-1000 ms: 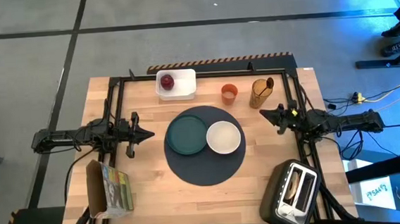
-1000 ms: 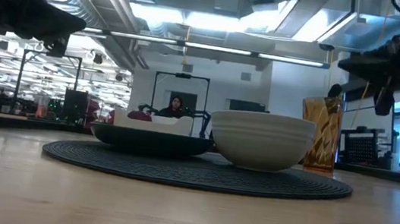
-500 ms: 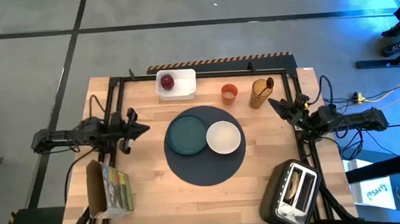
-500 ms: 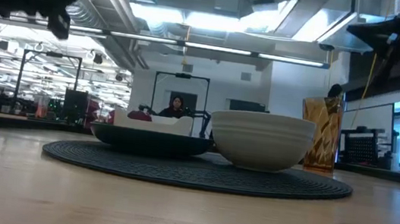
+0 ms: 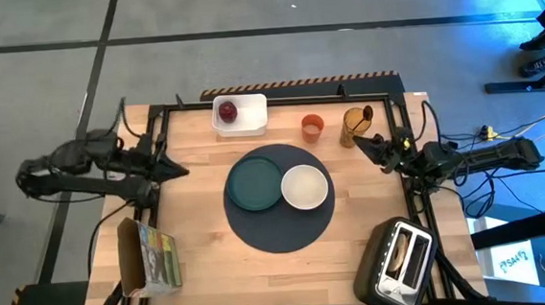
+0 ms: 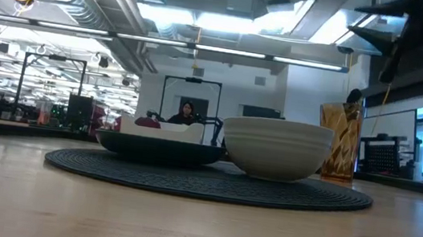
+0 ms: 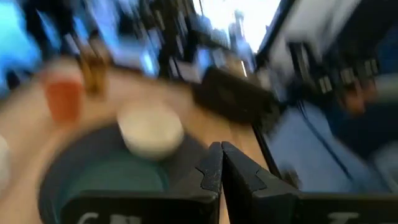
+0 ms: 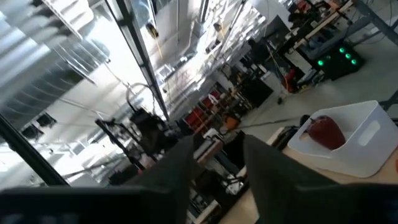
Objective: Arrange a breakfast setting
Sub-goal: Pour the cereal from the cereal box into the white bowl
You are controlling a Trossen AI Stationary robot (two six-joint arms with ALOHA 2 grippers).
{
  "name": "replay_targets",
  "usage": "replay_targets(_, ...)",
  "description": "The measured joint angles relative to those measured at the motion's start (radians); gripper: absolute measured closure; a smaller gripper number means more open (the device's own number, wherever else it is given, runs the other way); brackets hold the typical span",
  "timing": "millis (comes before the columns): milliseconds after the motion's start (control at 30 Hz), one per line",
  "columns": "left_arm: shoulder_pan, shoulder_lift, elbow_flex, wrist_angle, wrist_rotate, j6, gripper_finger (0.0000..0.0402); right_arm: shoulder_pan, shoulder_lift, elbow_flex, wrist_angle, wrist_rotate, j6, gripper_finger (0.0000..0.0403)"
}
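A large dark round mat [image 5: 280, 224] lies mid-table and bears a teal plate [image 5: 254, 185] and a white bowl [image 5: 305, 187] side by side. Behind it stand a small orange cup [image 5: 311, 127] and a tall amber glass. A red fruit [image 5: 226, 110] lies in a white tub [image 5: 251, 116] at the far edge. My left gripper [image 5: 170, 169] hangs shut above the table's left part, clear of everything. My right gripper [image 5: 358, 143] is open in the air by the glass, tipped upward, with nothing between its fingers [image 8: 180, 162]. The left wrist view shows shut fingertips [image 7: 221, 163] to the right of the plate [image 7: 112, 180].
A yellow-green cereal box [image 5: 148, 257] lies at the near left corner. A silver-and-black toaster [image 5: 400, 259] stands at the near right corner. A dark frame [image 5: 155, 117] runs along the table's sides. Bare wood lies near the front edge [image 5: 263, 288].
My left gripper has risen well above the table and drawn back toward the left edge, leaving the low view. My right gripper has lifted, tipped its fingers upward and shifted a little toward the far edge, near the glass. The dishes have kept still.
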Motion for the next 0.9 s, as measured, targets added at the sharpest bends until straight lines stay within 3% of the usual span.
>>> replay_targets(100,0.0,0.117,0.202,-0.316,0.119,-0.006,0.0401,0.0,0.073,0.035,0.0,-0.001,0.0,0.0219)
replay_targets(200,0.0,0.197,0.365,-0.566,0.168,-0.054,0.0401,0.0,0.157,0.068,-0.001,-0.013,0.006,0.0197)
replay_targets(433,0.0,0.29,0.597,-0.856,0.19,-0.216,0.0401,0.001,0.331,0.131,-0.004,-0.076,0.011,0.0188)
replay_targets(633,-0.002,0.264,0.572,-0.901,0.232,-0.332,0.0394,0.001,0.48,0.197,-0.003,-0.11,0.008,0.0188)
replay_targets(900,-0.002,0.239,0.442,-0.9,0.331,-0.262,0.0313,0.001,0.626,0.288,0.0,-0.162,0.008,0.0188)
